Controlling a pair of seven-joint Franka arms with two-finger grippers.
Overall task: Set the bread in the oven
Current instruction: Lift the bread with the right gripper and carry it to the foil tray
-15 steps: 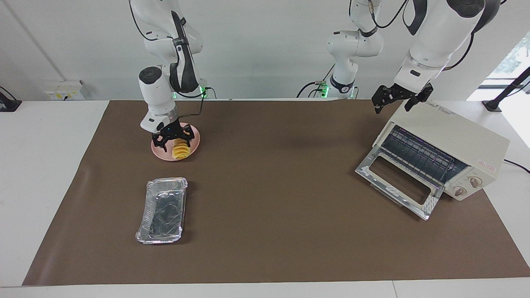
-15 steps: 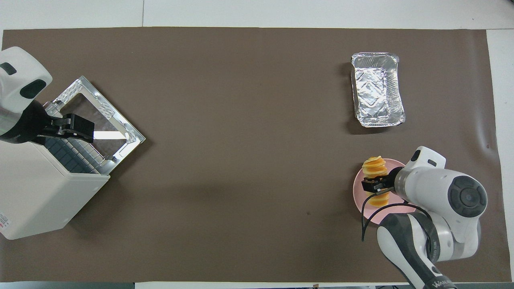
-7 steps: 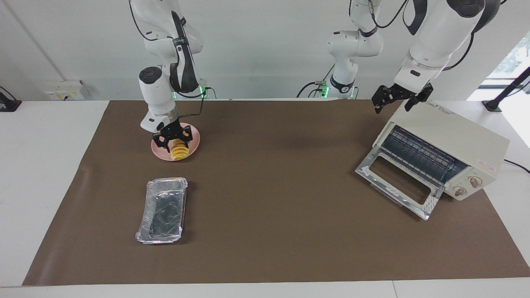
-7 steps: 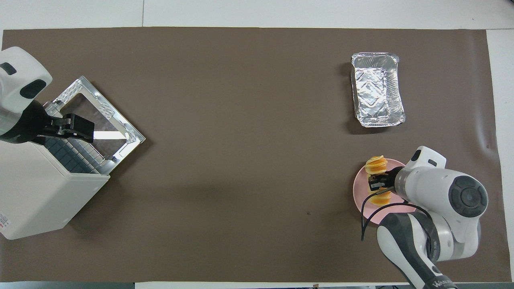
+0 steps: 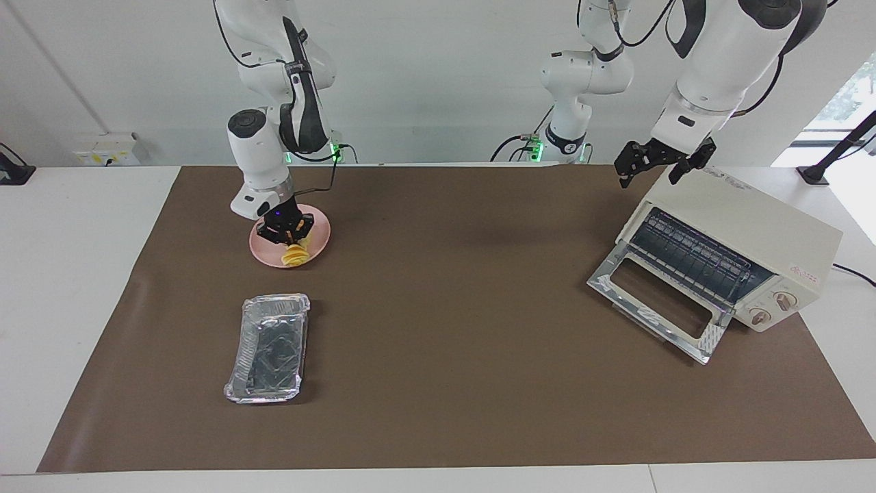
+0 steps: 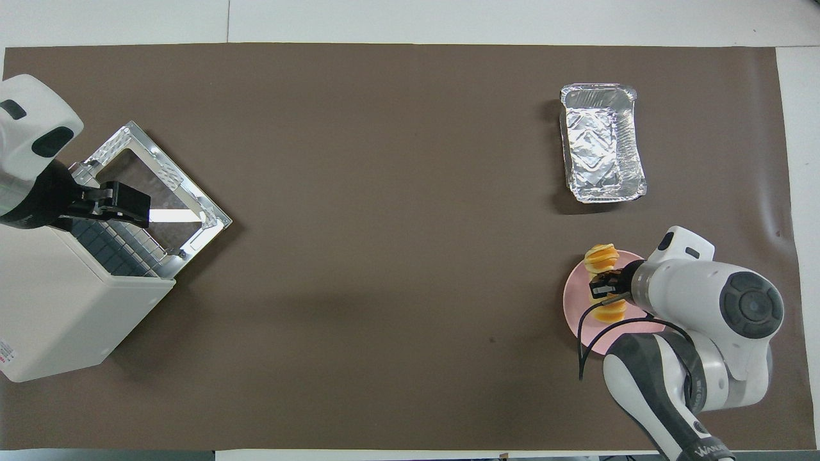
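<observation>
A brown mat [image 5: 438, 383] covers most of a white table [image 5: 75, 274], leaving pale strips along the mat's edges. Taking the pink plate [image 5: 320, 236] as the landmark: it sits close to the mat's edge nearest the robots, toward the right arm's end. The bread [image 5: 295, 255] lies on the plate, its yellow ridged end sticking out from under the right gripper [image 5: 287, 231], whose fingers are closed around the loaf's middle. A second ago those fingers stood wide on either side of the bread; they have since drawn in, and the loaf has not left the plate. The foil tray [image 5: 268, 347] lies farther from the robots than the plate, apart from it. From the plate toward the left arm's end runs a long bare stretch of mat, wide and unobstructed, up to the oven [image 5: 739, 233], which stands angled with its glass door [image 5: 657, 301] dropped open onto the mat and the wire rack showing. The left gripper [image 5: 658, 163] waits above the oven's top corner, fingers spread and holding nothing, unchanged from earlier.
</observation>
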